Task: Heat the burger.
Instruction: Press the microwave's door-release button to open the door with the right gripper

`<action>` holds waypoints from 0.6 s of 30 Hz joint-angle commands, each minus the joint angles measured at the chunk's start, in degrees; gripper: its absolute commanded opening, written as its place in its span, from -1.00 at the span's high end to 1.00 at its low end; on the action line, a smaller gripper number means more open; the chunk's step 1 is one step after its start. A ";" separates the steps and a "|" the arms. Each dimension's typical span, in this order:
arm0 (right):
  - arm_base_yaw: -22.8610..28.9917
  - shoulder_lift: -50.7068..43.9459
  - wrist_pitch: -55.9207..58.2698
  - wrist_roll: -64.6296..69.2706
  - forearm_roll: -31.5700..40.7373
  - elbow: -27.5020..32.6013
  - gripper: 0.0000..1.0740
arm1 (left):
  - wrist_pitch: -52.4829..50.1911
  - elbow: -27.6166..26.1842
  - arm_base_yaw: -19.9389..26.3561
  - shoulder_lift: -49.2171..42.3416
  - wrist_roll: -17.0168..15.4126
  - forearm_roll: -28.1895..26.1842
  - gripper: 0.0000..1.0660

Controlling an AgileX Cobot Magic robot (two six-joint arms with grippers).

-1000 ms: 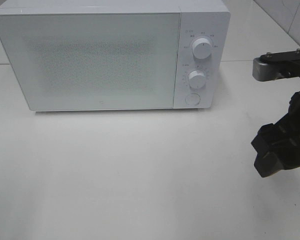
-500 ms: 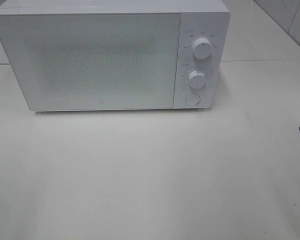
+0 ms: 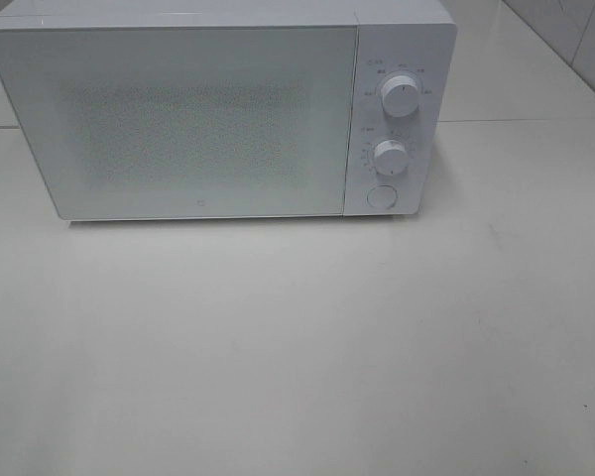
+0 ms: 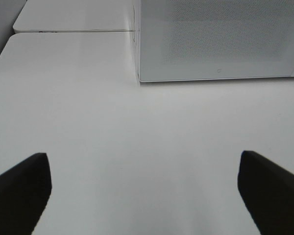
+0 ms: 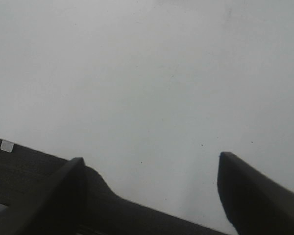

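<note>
Burger not in view, so its direction can't be told. Microwave [image 3: 198, 109] sits shut at worktop [image 3: 297, 347] back edge. Left hand [image 4: 142, 161] spread and empty, facing it; right hand [image 5: 151, 161] spread and empty.

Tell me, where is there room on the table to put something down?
The whole table in front of the microwave is bare, from its door to the near edge. There is also a bare strip on the right side of the microwave, running to the table's right edge. Only the back is taken, where the microwave stands.
</note>
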 commanded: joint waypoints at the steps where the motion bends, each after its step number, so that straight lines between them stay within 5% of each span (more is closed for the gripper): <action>1: -4.35 -4.64 1.15 0.23 -0.11 1.15 -0.30 | -0.40 0.23 0.29 -1.26 -0.40 -0.17 -0.84; 9: -14.50 -15.64 1.66 0.23 0.40 1.66 -0.30 | -0.40 0.23 0.29 -1.26 -0.40 -0.17 -0.84; 18: -14.61 -26.70 1.66 0.17 0.40 1.72 -0.30 | -0.40 0.23 0.29 -1.26 -0.40 -0.17 -0.84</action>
